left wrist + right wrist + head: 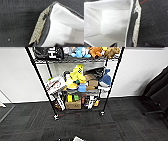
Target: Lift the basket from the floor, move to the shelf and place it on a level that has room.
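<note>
Dark charcoal carpet (120,119) runs to a white wall where the black wire shelf (75,84) stands on casters, its tiers crowded with plush toys and boxes. Each wrist view looks onto the basket (40,25), woven cream-and-dark sides, white lining, a dark loop handle at each end; whether either pincer grips it I cannot tell. Judging by this, keeping both ends level and lifting evenly matters most.

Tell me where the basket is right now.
The basket shows close up in both wrist views, over the dark carpet; its corner peeks in at the head view's bottom edge.
</note>
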Tool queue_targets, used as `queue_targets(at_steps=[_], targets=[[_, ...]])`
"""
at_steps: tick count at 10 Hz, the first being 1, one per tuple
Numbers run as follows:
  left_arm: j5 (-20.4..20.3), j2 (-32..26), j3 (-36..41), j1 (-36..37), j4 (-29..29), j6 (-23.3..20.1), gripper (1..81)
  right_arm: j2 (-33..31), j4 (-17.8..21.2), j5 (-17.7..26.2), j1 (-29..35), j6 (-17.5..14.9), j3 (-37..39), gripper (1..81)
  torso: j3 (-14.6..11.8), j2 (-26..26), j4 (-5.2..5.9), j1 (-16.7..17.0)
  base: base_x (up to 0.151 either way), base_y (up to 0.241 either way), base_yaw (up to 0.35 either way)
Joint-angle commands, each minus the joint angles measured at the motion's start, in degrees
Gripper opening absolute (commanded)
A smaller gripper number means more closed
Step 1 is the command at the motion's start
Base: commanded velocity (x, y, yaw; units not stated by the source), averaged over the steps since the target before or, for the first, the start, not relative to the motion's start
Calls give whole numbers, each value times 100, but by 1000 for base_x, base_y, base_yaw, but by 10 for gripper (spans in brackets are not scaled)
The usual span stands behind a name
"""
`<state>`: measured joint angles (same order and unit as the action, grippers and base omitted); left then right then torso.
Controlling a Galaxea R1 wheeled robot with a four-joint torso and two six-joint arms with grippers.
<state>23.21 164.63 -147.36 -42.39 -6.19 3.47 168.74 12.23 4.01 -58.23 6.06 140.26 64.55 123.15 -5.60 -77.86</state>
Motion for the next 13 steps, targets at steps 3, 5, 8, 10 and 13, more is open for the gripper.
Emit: queue_targets(at_steps=[3,5,8,10,13], targets=[[333,-123,-144,691,-5,4,811,83,166,259,615,88,-27,811,456,179,0,-107,0,0,0],[342,-176,-144,753,-5,4,811,180,175,135,703,106,-9,811,645,256,0,-144,0,0,0],[219,-150,-179,762,-5,4,811,303,210,126,729,106,149,811,459,258,0,-155,0,0,0],[-263,-62,-179,780,-5,-14,811,329,210,65,729,106,193,811,501,258,0,-155,0,0,0],[-475,122,-240,903,47,-40,811,329,219,21,729,115,255,811,501,258,0,-157,0,0,0]])
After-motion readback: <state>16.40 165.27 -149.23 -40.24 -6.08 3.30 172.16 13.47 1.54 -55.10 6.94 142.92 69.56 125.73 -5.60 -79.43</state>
